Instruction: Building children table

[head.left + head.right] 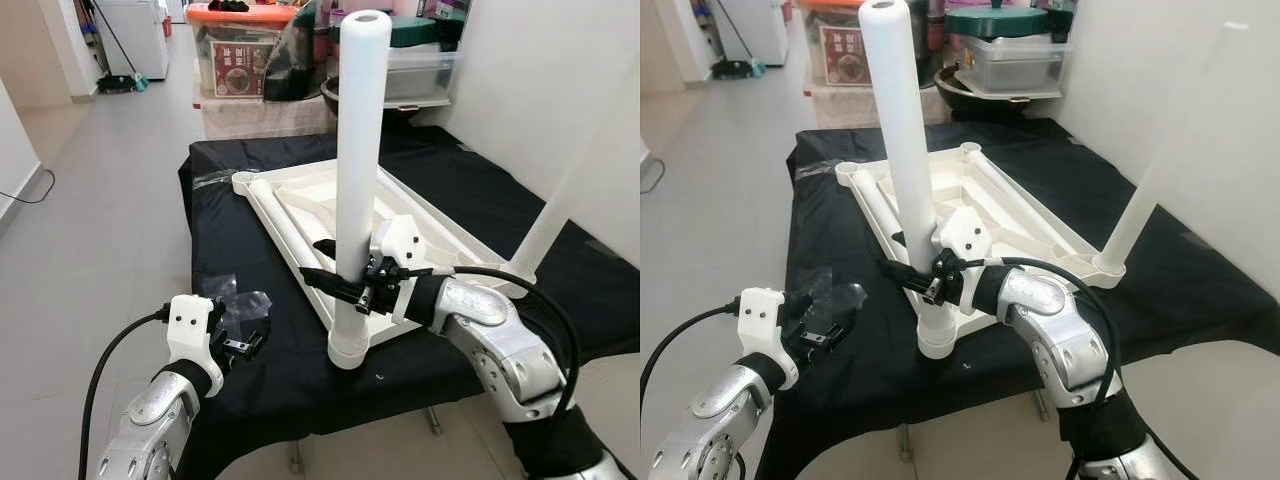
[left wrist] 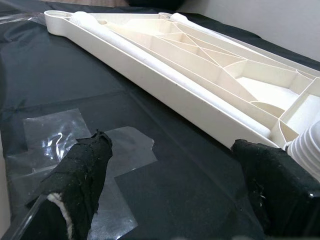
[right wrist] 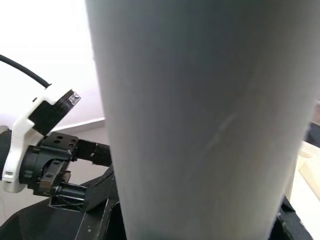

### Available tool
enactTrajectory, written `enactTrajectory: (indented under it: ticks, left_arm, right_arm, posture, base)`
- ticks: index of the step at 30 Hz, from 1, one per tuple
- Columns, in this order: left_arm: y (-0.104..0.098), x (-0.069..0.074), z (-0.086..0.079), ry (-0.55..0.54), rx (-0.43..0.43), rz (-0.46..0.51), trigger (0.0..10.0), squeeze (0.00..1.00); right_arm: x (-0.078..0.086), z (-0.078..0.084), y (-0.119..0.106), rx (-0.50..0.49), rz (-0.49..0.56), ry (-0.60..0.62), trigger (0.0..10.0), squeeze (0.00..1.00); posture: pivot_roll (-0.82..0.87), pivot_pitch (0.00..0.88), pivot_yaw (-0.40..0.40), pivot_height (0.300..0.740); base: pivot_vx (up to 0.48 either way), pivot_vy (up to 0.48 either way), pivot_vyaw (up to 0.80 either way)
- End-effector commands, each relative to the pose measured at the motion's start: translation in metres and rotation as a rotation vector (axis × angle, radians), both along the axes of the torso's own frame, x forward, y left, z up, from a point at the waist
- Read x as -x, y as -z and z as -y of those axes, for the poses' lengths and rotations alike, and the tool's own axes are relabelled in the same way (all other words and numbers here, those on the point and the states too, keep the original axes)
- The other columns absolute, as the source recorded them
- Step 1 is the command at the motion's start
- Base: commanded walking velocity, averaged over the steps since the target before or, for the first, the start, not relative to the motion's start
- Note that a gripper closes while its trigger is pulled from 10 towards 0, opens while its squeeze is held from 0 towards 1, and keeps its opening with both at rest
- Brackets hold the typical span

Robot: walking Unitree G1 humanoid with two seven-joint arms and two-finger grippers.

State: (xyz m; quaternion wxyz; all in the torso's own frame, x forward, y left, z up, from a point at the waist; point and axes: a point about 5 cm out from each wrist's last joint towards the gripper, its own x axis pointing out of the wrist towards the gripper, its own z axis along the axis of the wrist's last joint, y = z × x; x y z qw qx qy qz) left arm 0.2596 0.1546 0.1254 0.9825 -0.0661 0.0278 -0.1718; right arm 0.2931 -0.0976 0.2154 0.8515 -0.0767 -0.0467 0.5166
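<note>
Left eye view is showing the white tabletop [image 1: 300, 205] lying upside down on the black-covered surface [image 1: 240, 250], its ribbed underside facing up. At its near corner a white leg [image 1: 358, 180] is standing upright in a corner socket, and the right end effector [image 1: 345, 272] is pinching this leg low down, one black finger on each side. A second leg [image 1: 1160, 160] is standing tilted at the tabletop's right corner, near the wall. The left end effector [image 1: 238, 340] is hovering low over the surface just left of the tabletop, its padded fingers [image 2: 82, 172] spread apart and holding nothing. Beneath them crinkled clear plastic wrap [image 2: 60, 137] is lying flat on the cloth. Storage bins [image 1: 240, 50] are standing on a cloth-covered stand beyond the surface.
</note>
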Motion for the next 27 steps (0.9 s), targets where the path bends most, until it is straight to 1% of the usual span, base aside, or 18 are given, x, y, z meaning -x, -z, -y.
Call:
enactTrajectory:
  ticks: [1, 5, 11, 12, 13, 14, 15, 17, 18, 19, 20, 21, 22, 23, 24, 25, 27]
  left_arm:
    - [0.003, 0.001, -0.002, -0.013, 0.003, -0.011, 10.0, 0.00]
    - [0.002, 0.001, -0.004, -0.020, 0.005, -0.010, 10.0, 0.00]
    - [0.002, 0.001, -0.004, -0.022, 0.007, -0.010, 10.0, 0.00]
    - [0.002, 0.002, -0.004, -0.023, 0.008, -0.009, 10.0, 0.00]
    - [0.002, 0.002, -0.004, -0.024, 0.009, -0.008, 10.0, 0.00]
    - [0.002, 0.002, -0.004, -0.024, 0.009, -0.008, 10.0, 0.00]
    - [0.002, 0.002, -0.004, -0.025, 0.009, -0.008, 10.0, 0.00]
    - [0.002, 0.002, -0.004, -0.025, 0.009, -0.008, 10.0, 0.00]
    - [0.002, 0.002, -0.004, -0.026, 0.009, -0.009, 10.0, 0.00]
    - [0.002, 0.002, -0.004, -0.026, 0.009, -0.009, 10.0, 0.00]
    - [0.002, 0.001, -0.005, -0.029, 0.006, -0.010, 10.0, 0.00]
    - [0.002, 0.001, -0.005, -0.029, 0.006, -0.010, 10.0, 0.00]
    - [0.002, 0.001, -0.006, -0.032, 0.002, -0.011, 10.0, 0.00]
    - [0.002, 0.001, -0.006, -0.032, 0.002, -0.011, 10.0, 0.00]
    - [0.002, 0.000, -0.007, -0.034, 0.000, -0.012, 10.0, 0.00]
    - [0.002, -0.001, -0.008, -0.037, -0.003, -0.012, 10.0, 0.00]
    - [0.002, -0.001, -0.008, -0.037, -0.003, -0.012, 10.0, 0.00]
  right_arm:
    - [0.004, -0.011, 0.027, -0.014, -0.173, -0.104, 0.0, 0.00]
    - [0.003, -0.010, 0.027, -0.012, -0.180, -0.130, 0.0, 0.00]
    - [0.001, -0.009, 0.029, 0.000, -0.181, -0.112, 0.0, 0.00]
    - [-0.004, -0.008, 0.032, 0.015, -0.176, -0.047, 0.0, 0.00]
    - [-0.015, -0.005, 0.036, 0.004, -0.198, 0.102, 0.0, 0.00]
    - [-0.015, -0.005, 0.036, 0.004, -0.198, 0.102, 0.0, 0.00]
    - [-0.025, -0.001, 0.039, -0.019, -0.228, 0.265, 0.0, 0.00]
    - [-0.025, -0.001, 0.039, -0.019, -0.228, 0.265, 0.0, 0.00]
    - [-0.032, 0.004, 0.043, -0.047, -0.266, 0.395, 0.0, 0.00]
    - [-0.032, 0.004, 0.043, -0.047, -0.266, 0.395, 0.0, 0.00]
    - [-0.043, 0.027, 0.054, -0.115, -0.342, 0.695, 0.0, 0.00]
    - [-0.043, 0.027, 0.054, -0.115, -0.342, 0.695, 0.0, 0.00]
    - [-0.046, 0.049, 0.067, -0.170, -0.409, 0.945, 0.0, 0.00]
    - [-0.046, 0.049, 0.067, -0.170, -0.409, 0.945, 0.0, 0.00]
    - [-0.045, 0.063, 0.077, -0.199, -0.458, 1.104, 0.0, 0.00]
    - [-0.041, 0.077, 0.083, -0.220, -0.474, 1.243, 0.0, 0.00]
    - [-0.041, 0.077, 0.083, -0.220, -0.474, 1.243, 0.0, 0.00]
  posture:
    - [-0.02, 0.000, -0.081, 0.740]
    - [-0.01, 0.000, -0.085, 0.740]
    - [-0.02, 0.000, -0.086, 0.740]
    - [-0.02, 0.000, -0.087, 0.740]
    - [-0.02, 0.000, -0.085, 0.740]
    - [-0.02, 0.000, -0.085, 0.740]
    - [-0.02, 0.000, -0.082, 0.740]
    - [-0.02, 0.000, -0.082, 0.740]
    - [-0.02, 0.000, -0.082, 0.740]
    - [-0.02, 0.000, -0.082, 0.740]
    - [-0.02, 0.000, -0.074, 0.740]
    - [-0.02, 0.000, -0.074, 0.740]
    - [-0.02, 0.000, -0.069, 0.740]
    - [-0.02, 0.000, -0.069, 0.740]
    - [-0.02, 0.000, -0.069, 0.740]
    - [-0.03, 0.000, -0.065, 0.740]
    - [-0.03, 0.000, -0.065, 0.740]
  base:
    - [0.000, 0.000, 0.00]
    - [0.000, 0.000, 0.00]
    - [0.000, 0.000, 0.00]
    - [0.000, 0.000, 0.00]
    - [0.000, 0.000, 0.00]
    - [0.000, 0.000, 0.00]
    - [0.000, 0.000, 0.00]
    - [0.000, 0.000, 0.00]
    - [0.000, 0.000, 0.00]
    - [0.000, 0.000, 0.00]
    - [0.000, 0.000, 0.00]
    - [0.000, 0.000, 0.00]
    - [0.000, 0.000, 0.00]
    - [0.000, 0.000, 0.00]
    - [0.000, 0.000, 0.00]
    - [0.000, 0.000, 0.00]
    - [0.000, 0.000, 0.00]
